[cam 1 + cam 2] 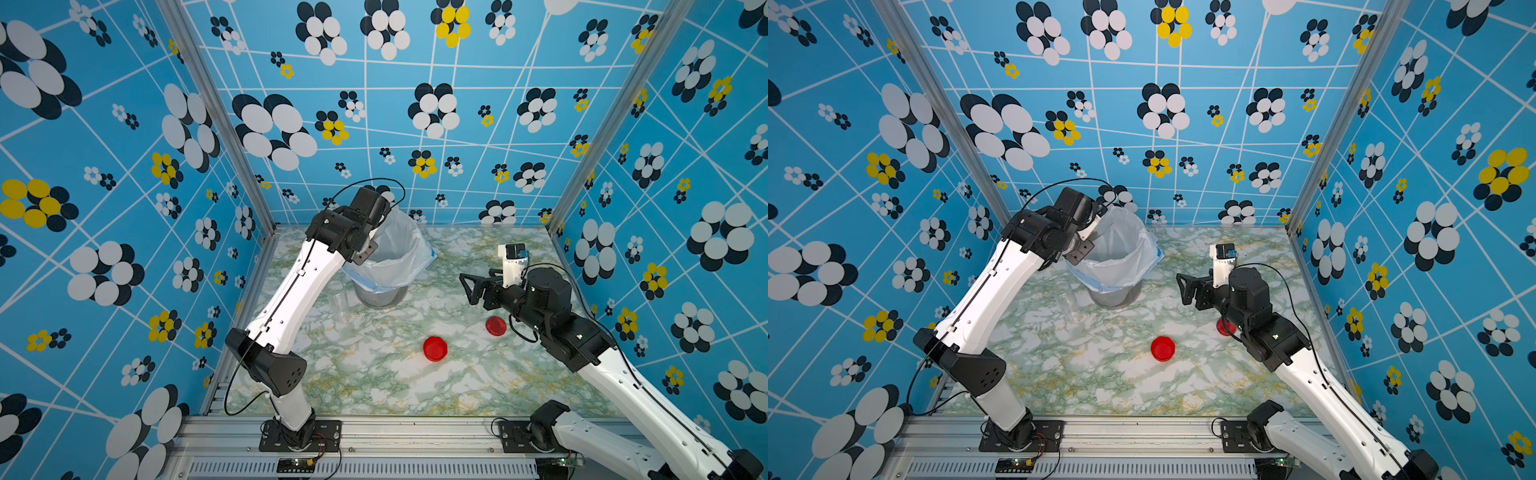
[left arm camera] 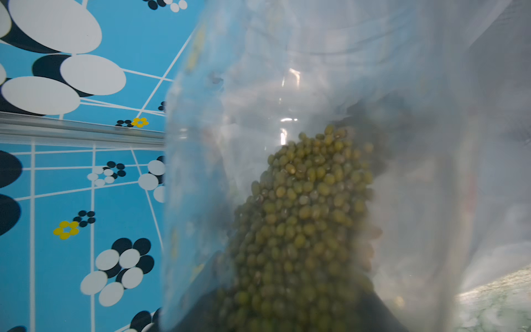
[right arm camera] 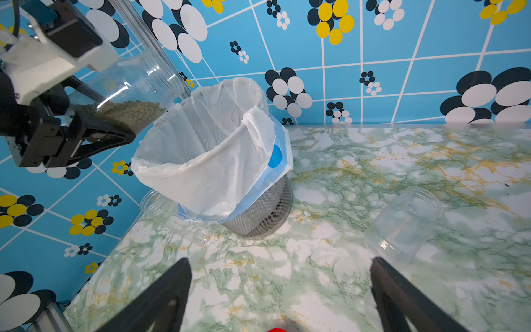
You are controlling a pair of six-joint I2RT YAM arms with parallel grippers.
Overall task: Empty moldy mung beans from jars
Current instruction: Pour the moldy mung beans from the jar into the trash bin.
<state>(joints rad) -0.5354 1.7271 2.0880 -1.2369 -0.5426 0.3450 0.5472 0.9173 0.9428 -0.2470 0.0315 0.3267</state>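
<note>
Clock from table (image 1: 374,386) centre, 12 at back wall.
- 10–11: bin (image 1: 380,297), bag-lined, tallest obstacle. Its 9 side blocked by left arm (image 1: 291,291) and held jar (image 3: 123,86); rest of mouth clear from above.
- 10: tall jar (image 1: 338,299) just beside bin; gap tight.
- 2: right gripper (image 1: 466,290), jaws wide apart; clear jar (image 3: 402,227) near one fingertip.
- 3: red lid (image 1: 496,326), low, under right arm (image 1: 602,361).
- 5: second red lid (image 1: 435,348); lane between lids.
- 6–8: bare marble, widest passage.

Glossy clear jar (image 3: 138,80) (metal-mesh bin (image 3: 264,207), thin plastic liner (image 3: 207,161)).
</note>
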